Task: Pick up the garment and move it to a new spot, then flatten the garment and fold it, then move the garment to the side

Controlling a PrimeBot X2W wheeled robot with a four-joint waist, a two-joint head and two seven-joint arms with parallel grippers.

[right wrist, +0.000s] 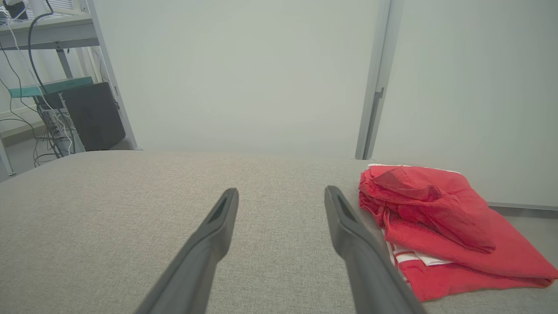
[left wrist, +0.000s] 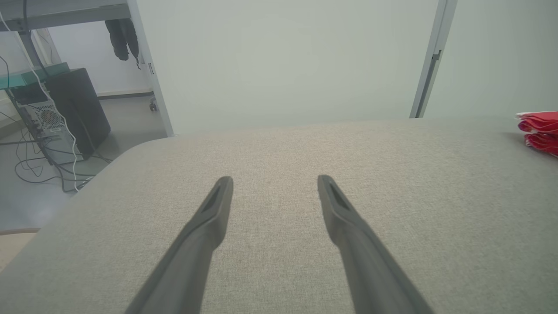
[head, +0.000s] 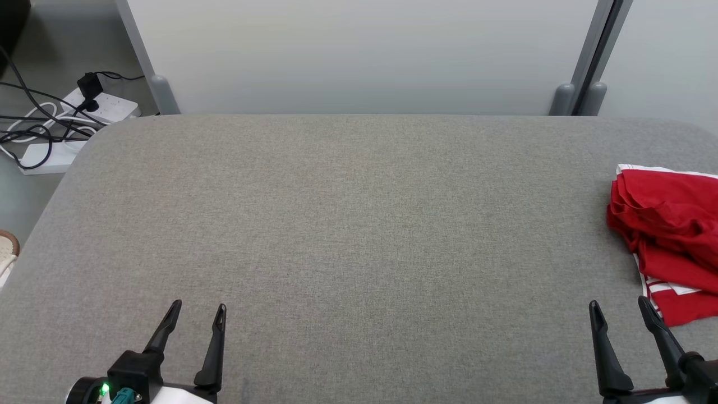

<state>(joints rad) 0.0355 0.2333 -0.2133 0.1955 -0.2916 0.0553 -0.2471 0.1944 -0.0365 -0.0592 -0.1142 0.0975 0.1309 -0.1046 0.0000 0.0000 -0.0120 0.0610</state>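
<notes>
Red garment point(head: 667, 235) with white stripes lay bunched at the right edge of the table point(head: 359, 224), partly cut off by the head view's frame, about midway between the front edge and the back. The right gripper point(head: 618, 303) hovered at front right, fingers spread apart and holding nothing. Its outer finger was just beside the garment's near corner; could not tell if they touched. The left gripper point(head: 199, 306) sat at front left, fingers likewise spread and empty, well apart from the garment. Between the two grippers and back to the far edge ran open grey table surface, wide room to move. The far edge ran along a pale partition point(head: 359, 56), and the table's far-left corner was rounded. Past that corner, power strips point(head: 106, 106) and dark cables point(head: 33, 132) lay on the floor. In the right wrist view the garment's folds rested flat on the table.
</notes>
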